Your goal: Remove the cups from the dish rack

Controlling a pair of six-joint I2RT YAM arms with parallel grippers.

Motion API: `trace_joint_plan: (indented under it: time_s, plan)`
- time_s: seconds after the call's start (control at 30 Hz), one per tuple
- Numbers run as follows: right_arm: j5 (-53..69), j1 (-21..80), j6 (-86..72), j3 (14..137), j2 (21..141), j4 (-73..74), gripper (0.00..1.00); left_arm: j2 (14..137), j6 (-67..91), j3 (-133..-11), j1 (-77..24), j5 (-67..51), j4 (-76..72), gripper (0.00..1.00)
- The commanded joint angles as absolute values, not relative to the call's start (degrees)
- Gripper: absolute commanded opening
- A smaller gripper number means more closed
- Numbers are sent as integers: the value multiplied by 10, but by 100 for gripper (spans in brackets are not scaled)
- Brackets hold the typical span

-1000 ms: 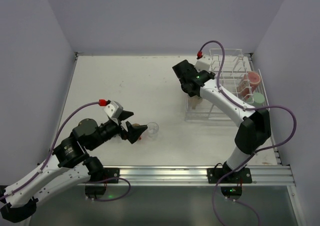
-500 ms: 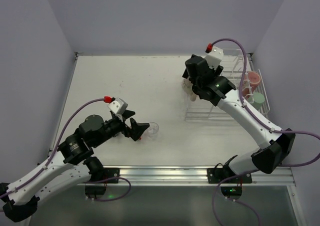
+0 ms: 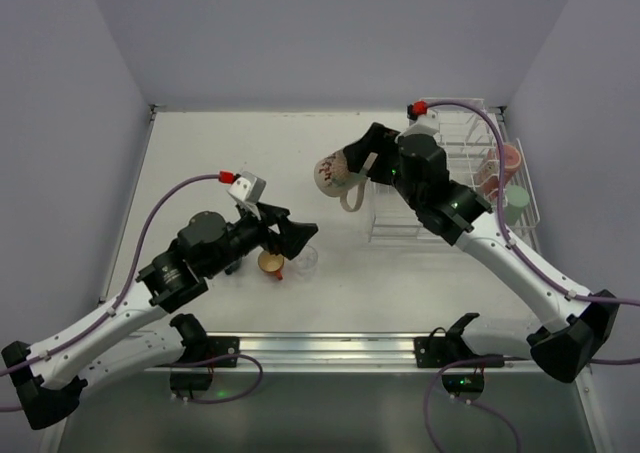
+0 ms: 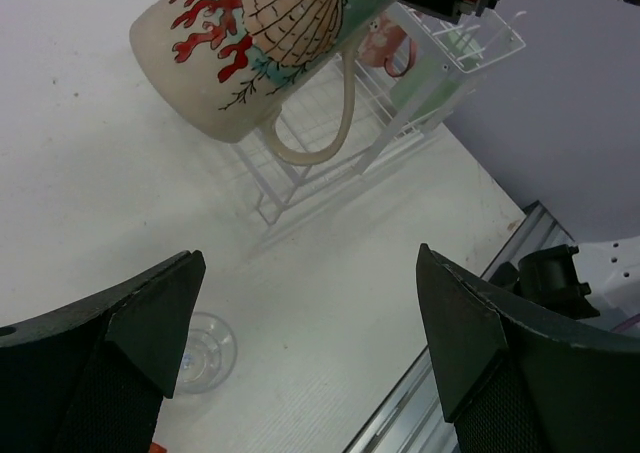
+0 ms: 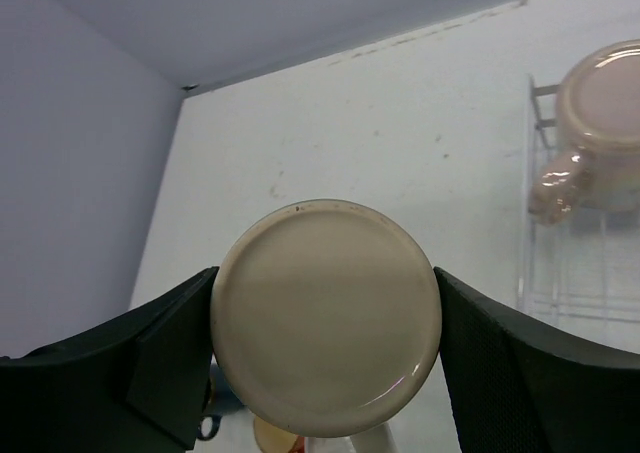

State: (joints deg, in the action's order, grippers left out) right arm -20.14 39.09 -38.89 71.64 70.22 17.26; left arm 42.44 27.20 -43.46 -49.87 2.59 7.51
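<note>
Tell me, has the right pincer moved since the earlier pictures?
Yes. Holding the beige mug, the right pincer has moved left, away from the dish rack.

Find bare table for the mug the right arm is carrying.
Free: the far left stretch of table between back wall and left arm; the near strip between dish rack and front rail. Crowded: around the clear glass and orange cup by the left jaws. Held mug hangs beside the rack.

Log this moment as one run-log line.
right tool: shut on beige mug, clear of dish rack | left tool: open, near clear glass | racked: pink cup, green tumbler
</note>
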Motion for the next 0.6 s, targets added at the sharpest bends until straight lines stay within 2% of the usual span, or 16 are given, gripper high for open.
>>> trace_joint_plan:
  time_s: [0.0, 0.07, 0.23, 0.43, 0.57]
  plan:
    - [-89, 393, -413, 710, 650, -3, 22, 450, 327, -467, -486, 68, 11, 94]
    - [-52, 393, -423, 687, 639, -26, 22, 473, 342, -484, -471, 60, 11, 93]
    - [-25, 391, -446, 623, 585, -92, 21, 511, 437, -465, -373, -52, -64, 91]
    - [31, 382, -471, 592, 559, -124, 20, 524, 467, -434, -370, -70, -146, 90]
    - [59, 382, -501, 571, 554, -155, 20, 530, 489, -409, -370, -119, -234, 85]
